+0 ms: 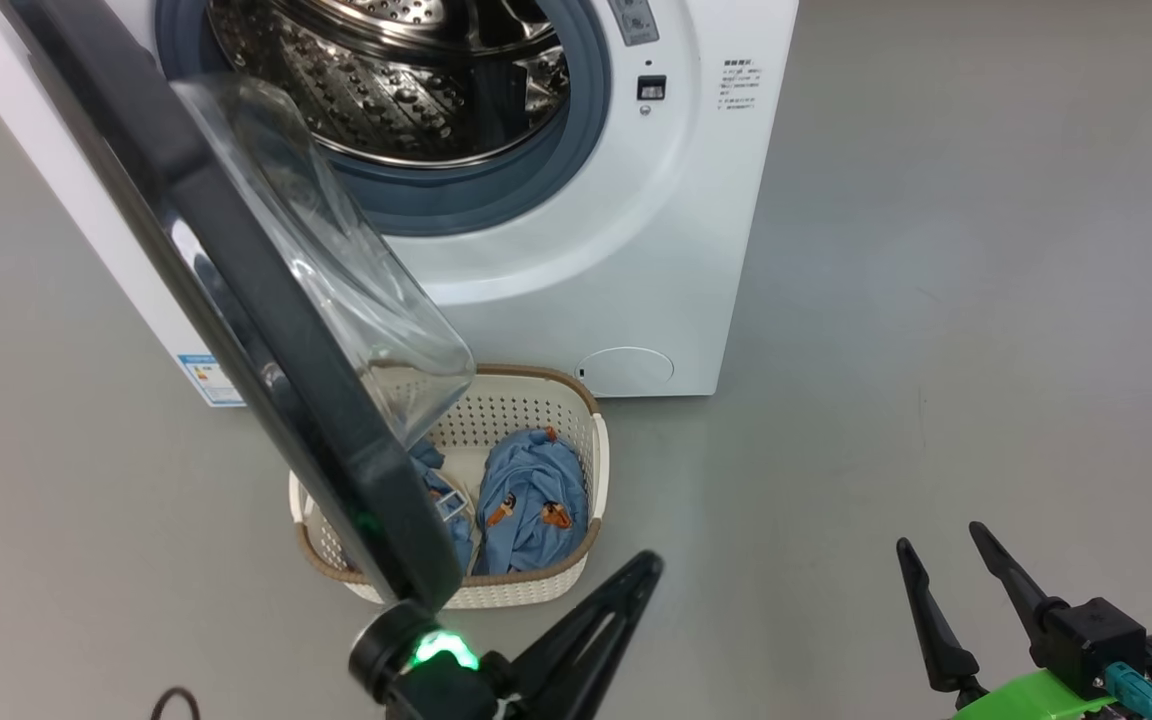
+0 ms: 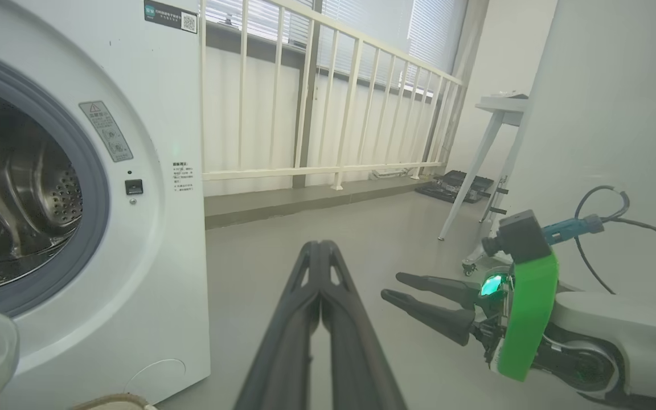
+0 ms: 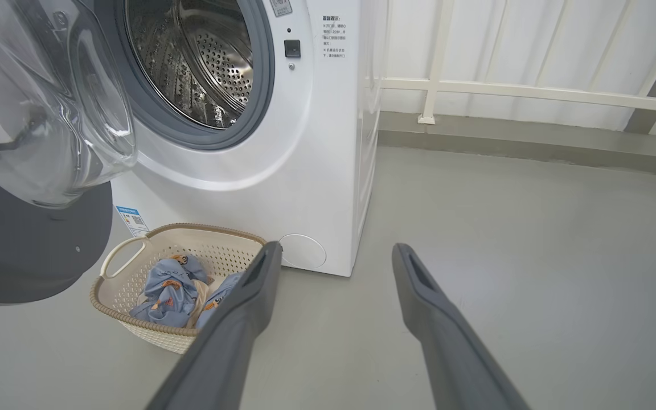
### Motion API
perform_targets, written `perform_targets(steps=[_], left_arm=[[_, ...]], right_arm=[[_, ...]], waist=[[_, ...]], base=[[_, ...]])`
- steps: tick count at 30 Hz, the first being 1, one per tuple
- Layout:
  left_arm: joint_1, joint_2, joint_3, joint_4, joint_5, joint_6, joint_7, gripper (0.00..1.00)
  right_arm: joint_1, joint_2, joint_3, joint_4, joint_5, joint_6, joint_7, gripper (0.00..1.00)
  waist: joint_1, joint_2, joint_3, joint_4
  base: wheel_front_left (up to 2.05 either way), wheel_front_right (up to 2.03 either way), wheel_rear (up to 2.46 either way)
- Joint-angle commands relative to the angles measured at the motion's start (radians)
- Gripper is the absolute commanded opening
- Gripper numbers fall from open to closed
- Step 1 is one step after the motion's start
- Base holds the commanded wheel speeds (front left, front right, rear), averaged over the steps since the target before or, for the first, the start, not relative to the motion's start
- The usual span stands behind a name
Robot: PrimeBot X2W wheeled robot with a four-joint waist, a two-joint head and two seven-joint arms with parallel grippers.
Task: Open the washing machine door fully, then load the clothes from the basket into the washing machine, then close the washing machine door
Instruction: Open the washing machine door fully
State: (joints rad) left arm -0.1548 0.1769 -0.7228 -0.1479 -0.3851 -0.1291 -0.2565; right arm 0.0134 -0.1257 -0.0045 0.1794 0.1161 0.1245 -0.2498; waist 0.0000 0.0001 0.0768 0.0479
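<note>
The white washing machine (image 1: 626, 250) stands with its steel drum (image 1: 406, 70) exposed. Its door (image 1: 266, 320), black-rimmed with a bulging glass bowl, hangs swung out to the left over the basket. The cream basket (image 1: 591, 440) sits on the floor before the machine and holds two light blue bundles of clothes (image 1: 531, 500). My left gripper (image 1: 648, 565) is shut and empty, just right of the door's lower edge. My right gripper (image 1: 941, 540) is open and empty, well right of the basket. The basket (image 3: 134, 253) and the clothes (image 3: 171, 290) lie left of the right fingers (image 3: 248, 307).
Grey floor spreads to the right of the machine. A white railing (image 2: 328, 114) runs behind, and a white table (image 2: 499, 108) stands further right. The round service flap (image 1: 626, 370) sits low on the machine's front. A dark cable (image 1: 176, 703) lies at the lower left.
</note>
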Motion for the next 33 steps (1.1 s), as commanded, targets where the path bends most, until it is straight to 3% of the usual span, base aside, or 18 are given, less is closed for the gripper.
perform_targets(steps=[1, 23, 33], left_arm=[[-0.006, 0.004, 0.043, -0.003, -0.006, -0.002, -0.005, 0.0], [-0.063, -0.041, 0.236, 0.195, 0.016, -0.002, -0.005, 0.0], [-0.068, -0.054, 0.24, 0.203, 0.012, -0.002, -0.005, 0.0]], right_arm=[[-0.035, -0.013, 0.028, -0.019, -0.004, 0.006, -0.012, 1.0], [-0.049, -0.015, 0.035, -0.005, 0.018, 0.006, -0.012, 1.0], [-0.057, -0.01, 0.034, 0.004, 0.02, 0.006, -0.012, 1.0]], waist=[[0.0, -0.0001, 0.001, 0.0], [0.0, -0.0001, 0.029, 0.007], [0.0, -0.0001, 0.044, 0.024]], base=[[0.0, 0.0, 0.0], [0.0, 0.0, 0.0], [0.0, 0.0, 0.0]])
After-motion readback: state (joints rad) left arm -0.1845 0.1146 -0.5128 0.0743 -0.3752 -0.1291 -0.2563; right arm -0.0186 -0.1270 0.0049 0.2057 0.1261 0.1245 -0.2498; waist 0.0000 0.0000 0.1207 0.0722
